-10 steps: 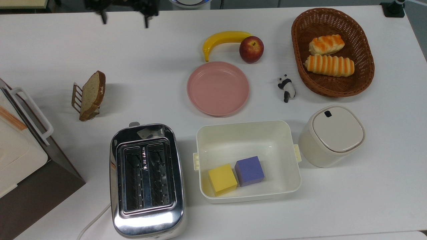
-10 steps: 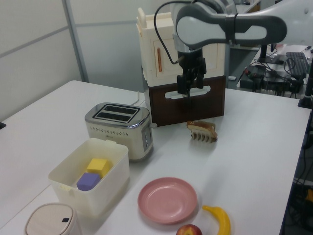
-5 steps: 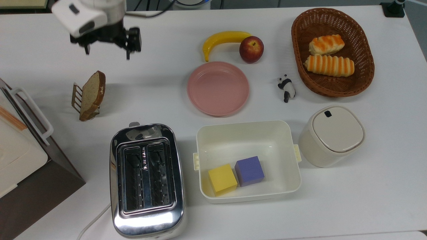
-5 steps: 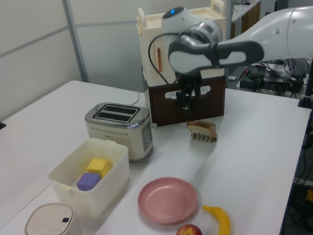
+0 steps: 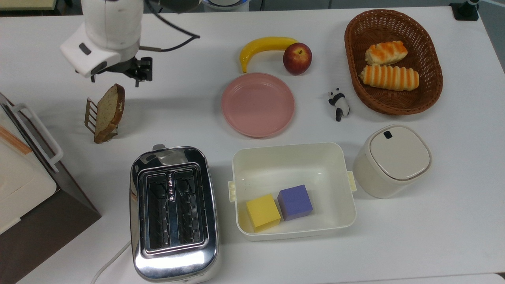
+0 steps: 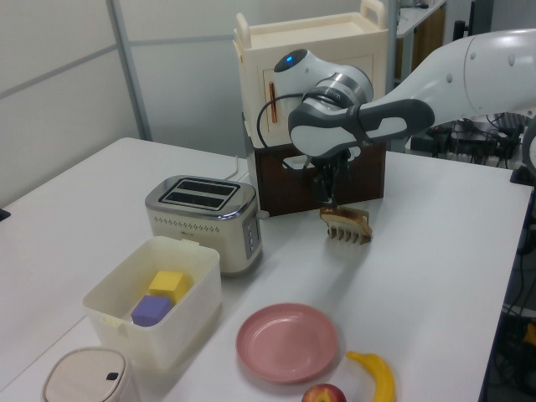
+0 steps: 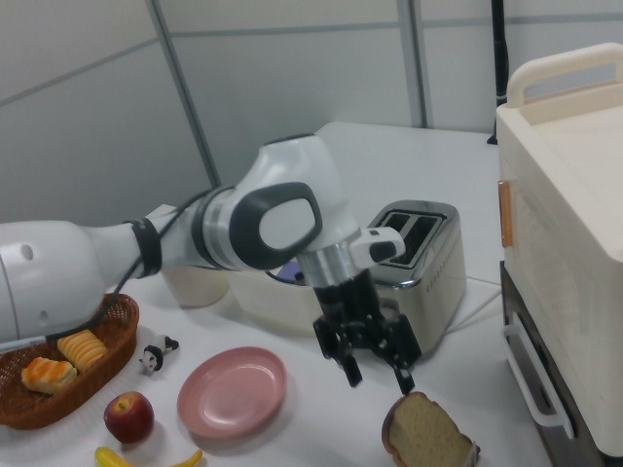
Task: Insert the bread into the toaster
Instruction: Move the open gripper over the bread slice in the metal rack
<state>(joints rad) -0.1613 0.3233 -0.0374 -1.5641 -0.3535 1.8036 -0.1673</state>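
Nothing of the task proper is done yet — the bread (image 5: 109, 109) leans upright in its small rack (image 5: 91, 114) on the desk (image 5: 189, 106), well apart from the toaster (image 5: 173, 213), whose two slots are bare. The tool (image 7: 375, 368) (fingers spread, holding nothing) hangs just above the bread, so grasp, carry and drop-in are all left.

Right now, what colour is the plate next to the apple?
Pink. The plate is plain pink all over, seen best in the top view.

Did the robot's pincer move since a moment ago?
Yes. In the top view the pincer has come down from the picture's top edge toward the bread, which hasn't moved in its rack, and is open.
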